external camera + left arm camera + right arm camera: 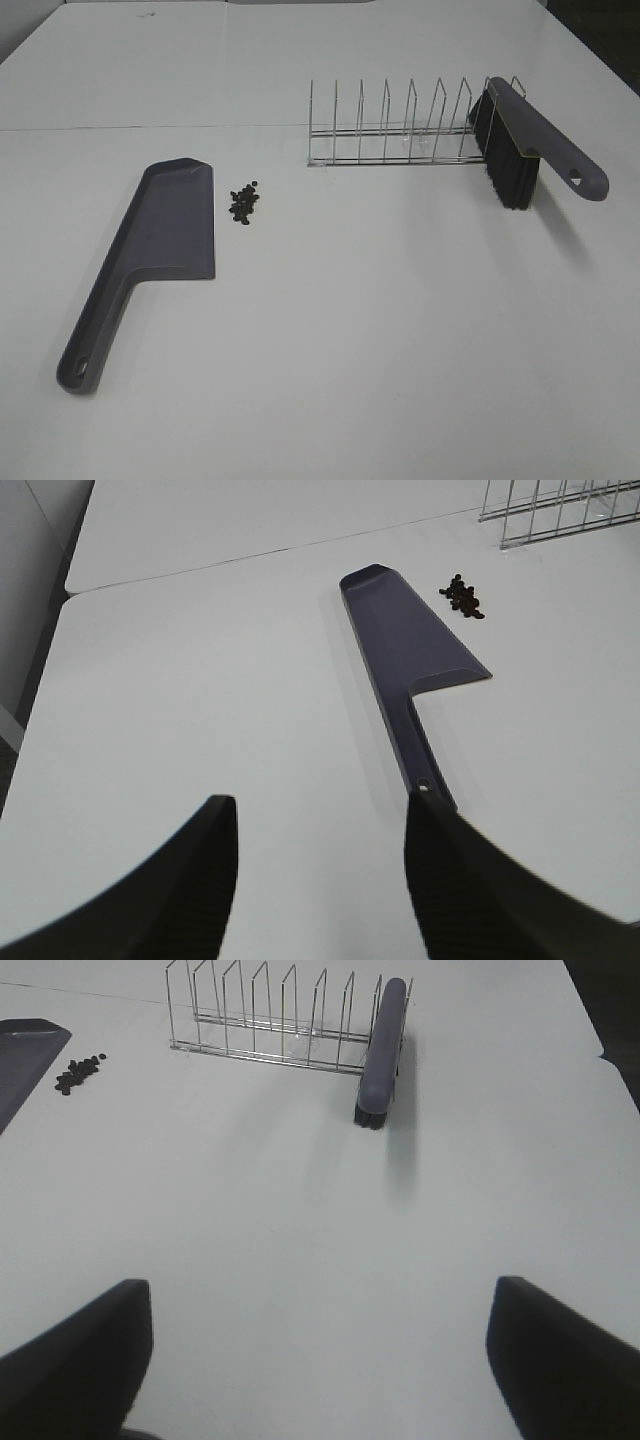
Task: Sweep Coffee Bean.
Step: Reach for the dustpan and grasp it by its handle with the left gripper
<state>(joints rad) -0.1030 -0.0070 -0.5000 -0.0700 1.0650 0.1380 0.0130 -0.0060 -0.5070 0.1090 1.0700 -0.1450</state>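
- Currently, both end effectors hang above the surface (400,350) with nothing in them. The left end effector (320,816) has its fingers partly apart, and the right end effector (322,1294) stands wide open.
- The coffee beans (244,203) lie in one tight cluster on the surface, just beside the long edge of the grey dustpan (170,225), with a narrow gap between them.
- The brush (520,150) leans in the end slot of the wire rack (400,135), with its bristles down and its handle sticking out past the wires.
- Pulling the brush out at a slant could catch it on the wires and drag or tip the wire rack, which looks light.
- The dustpan handle lies low and flat. A grip that comes in too high may slip off it. One that comes in too low may scrape the surface and shove the dustpan into the coffee beans, scattering them.
- The coffee beans are tiny and rounded, so a fast or long stroke would likely flick them past the dustpan or around its sides.
- If the dustpan's edge is not pressed to the surface, coffee beans may slide under it. If the dustpan is held loosely, the brush may push it away.
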